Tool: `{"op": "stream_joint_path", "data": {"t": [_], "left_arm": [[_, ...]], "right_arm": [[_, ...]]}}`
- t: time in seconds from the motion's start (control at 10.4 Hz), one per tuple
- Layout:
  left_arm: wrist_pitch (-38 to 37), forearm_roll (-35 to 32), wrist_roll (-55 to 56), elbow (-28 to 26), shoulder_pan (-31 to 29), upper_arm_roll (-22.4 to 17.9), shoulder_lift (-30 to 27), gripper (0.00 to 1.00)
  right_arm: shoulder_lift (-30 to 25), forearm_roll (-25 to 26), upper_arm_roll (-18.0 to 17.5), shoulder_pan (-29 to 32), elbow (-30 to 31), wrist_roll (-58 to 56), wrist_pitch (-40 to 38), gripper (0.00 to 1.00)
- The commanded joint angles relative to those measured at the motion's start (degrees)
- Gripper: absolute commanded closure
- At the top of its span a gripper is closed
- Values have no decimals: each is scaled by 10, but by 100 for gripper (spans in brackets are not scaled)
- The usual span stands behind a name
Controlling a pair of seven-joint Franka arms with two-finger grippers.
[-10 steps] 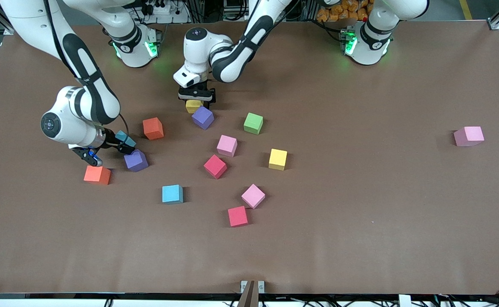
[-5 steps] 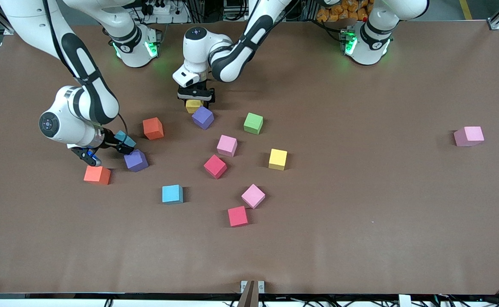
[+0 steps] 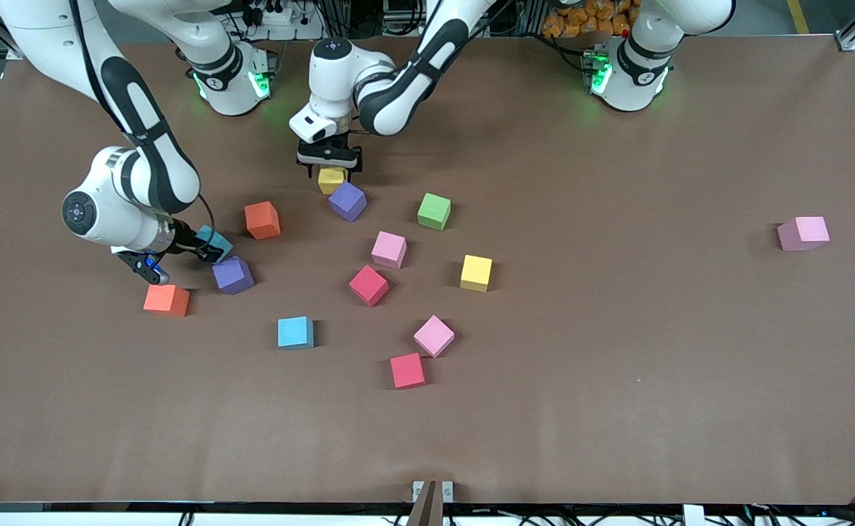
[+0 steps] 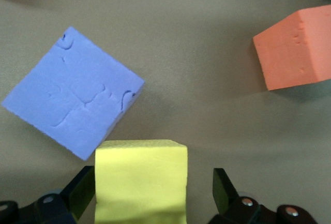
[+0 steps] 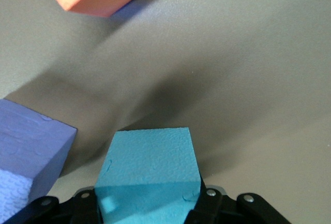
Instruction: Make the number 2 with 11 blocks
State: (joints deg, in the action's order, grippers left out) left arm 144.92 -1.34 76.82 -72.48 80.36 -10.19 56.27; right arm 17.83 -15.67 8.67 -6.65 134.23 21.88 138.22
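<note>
My right gripper (image 3: 206, 248) is shut on a blue block (image 3: 215, 242), low over the table beside a purple block (image 3: 233, 275); in the right wrist view the blue block (image 5: 147, 169) fills the gripper (image 5: 147, 206). My left gripper (image 3: 329, 165) hangs open over a yellow block (image 3: 331, 178). In the left wrist view this yellow block (image 4: 140, 177) sits between the spread fingers (image 4: 223, 185) of the gripper (image 4: 153, 185), beside a purple block (image 4: 72, 102). The other blocks lie scattered, and no number 2 shows.
Loose on the brown table (image 3: 617, 380) are orange blocks (image 3: 166, 299) (image 3: 262, 219), two purple ones (image 3: 347, 201), green (image 3: 434, 211), pink (image 3: 388, 249), red (image 3: 369, 284), yellow (image 3: 476, 272), blue (image 3: 295, 332), and a pink one (image 3: 803, 233) alone toward the left arm's end.
The right gripper's jaws closed on the blue block and the hand kept about its height. The left gripper lifted off the yellow block, which now shows more.
</note>
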Motion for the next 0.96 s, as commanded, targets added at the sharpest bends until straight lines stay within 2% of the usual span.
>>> {"op": "stream_joint_path", "data": {"t": [0.0, 0.29, 0.86], "left_arm": [[-4, -11, 3, -6, 2, -3, -15, 0], [-10, -12, 3, -7, 2, -3, -21, 0], [-21, -12, -1, -8, 2, -2, -30, 0]], "right_arm": [[-43, -8, -2, -4, 11, -3, -25, 100], [-64, -4, -2, -31, 9, -3, -44, 100], [-76, -3, -5, -35, -2, 3, -67, 100]]}}
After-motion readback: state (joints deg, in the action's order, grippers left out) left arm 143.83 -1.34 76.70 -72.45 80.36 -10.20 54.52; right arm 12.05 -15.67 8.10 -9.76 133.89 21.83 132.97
